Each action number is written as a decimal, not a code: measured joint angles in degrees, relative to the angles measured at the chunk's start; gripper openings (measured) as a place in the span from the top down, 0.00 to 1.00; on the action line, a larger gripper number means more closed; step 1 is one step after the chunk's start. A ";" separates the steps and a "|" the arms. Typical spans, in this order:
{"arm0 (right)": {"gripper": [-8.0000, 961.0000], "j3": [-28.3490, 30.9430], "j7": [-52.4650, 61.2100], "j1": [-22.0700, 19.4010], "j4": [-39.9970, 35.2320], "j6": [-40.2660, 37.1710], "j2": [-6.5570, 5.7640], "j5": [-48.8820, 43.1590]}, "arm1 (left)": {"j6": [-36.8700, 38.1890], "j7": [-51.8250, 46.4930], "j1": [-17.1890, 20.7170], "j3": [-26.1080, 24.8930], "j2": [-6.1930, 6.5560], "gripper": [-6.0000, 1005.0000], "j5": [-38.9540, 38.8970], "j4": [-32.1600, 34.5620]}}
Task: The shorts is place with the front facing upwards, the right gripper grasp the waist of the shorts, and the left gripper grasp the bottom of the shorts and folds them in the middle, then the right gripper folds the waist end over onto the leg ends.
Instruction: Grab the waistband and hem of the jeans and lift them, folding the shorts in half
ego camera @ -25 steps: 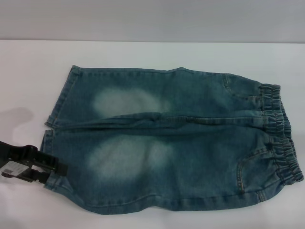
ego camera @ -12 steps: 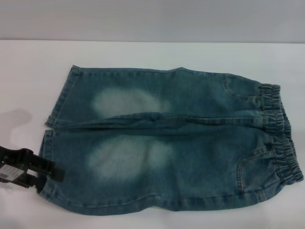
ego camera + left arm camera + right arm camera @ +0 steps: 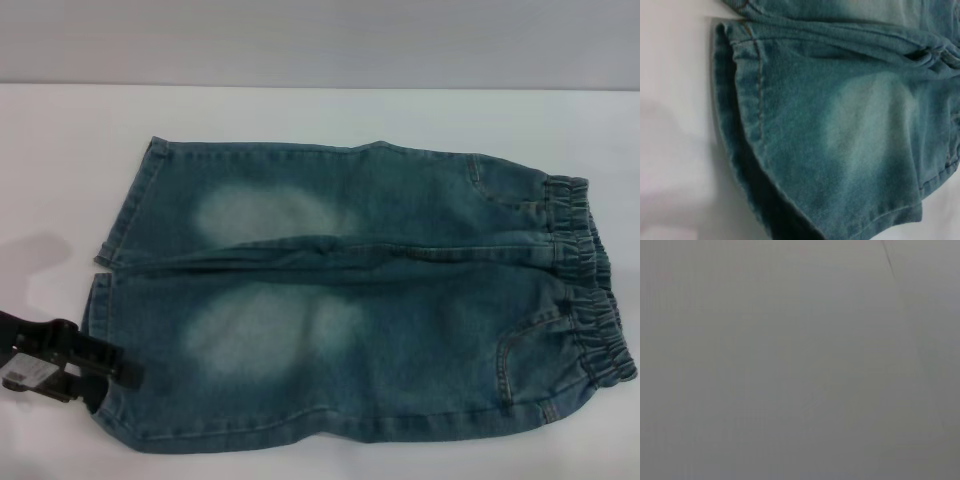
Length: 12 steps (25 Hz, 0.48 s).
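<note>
Blue denim shorts (image 3: 380, 300) lie flat on the white table (image 3: 300, 115), front up. The ruffled elastic waist end (image 3: 590, 290) points to the right. The two straight leg hems (image 3: 128, 205) point to the left. My left gripper (image 3: 112, 375) sits at the near corner of the nearer leg's hem (image 3: 100, 310), overlapping the denim edge. In the left wrist view that stitched hem (image 3: 747, 100) runs down the left part of the picture, with its edge raised a little and a dark shadow under it. The right gripper is out of view, and its wrist view shows only a plain grey surface.
Bare white table (image 3: 60, 180) surrounds the shorts to the left and behind them. A grey wall (image 3: 320, 40) runs along the table's far edge. The shorts reach almost to the near and right edges of the head view.
My left gripper has moved a little toward the near edge, pulled back left, then slid right onto the hem corner. The hem's near corner has shifted slightly. The rest of the shorts has not moved.
</note>
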 joint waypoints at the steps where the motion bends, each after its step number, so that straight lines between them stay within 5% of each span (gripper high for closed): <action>1: 0.22 0.00 0.00 0.00 0.03 0.00 0.00 0.00 | -0.21 0.00 0.13 0.11 -0.14 0.42 0.00 0.00; 12: 0.22 0.00 0.00 0.57 0.35 0.03 0.00 -0.61 | -1.99 -0.04 0.86 0.01 -0.99 0.43 3.53 -0.13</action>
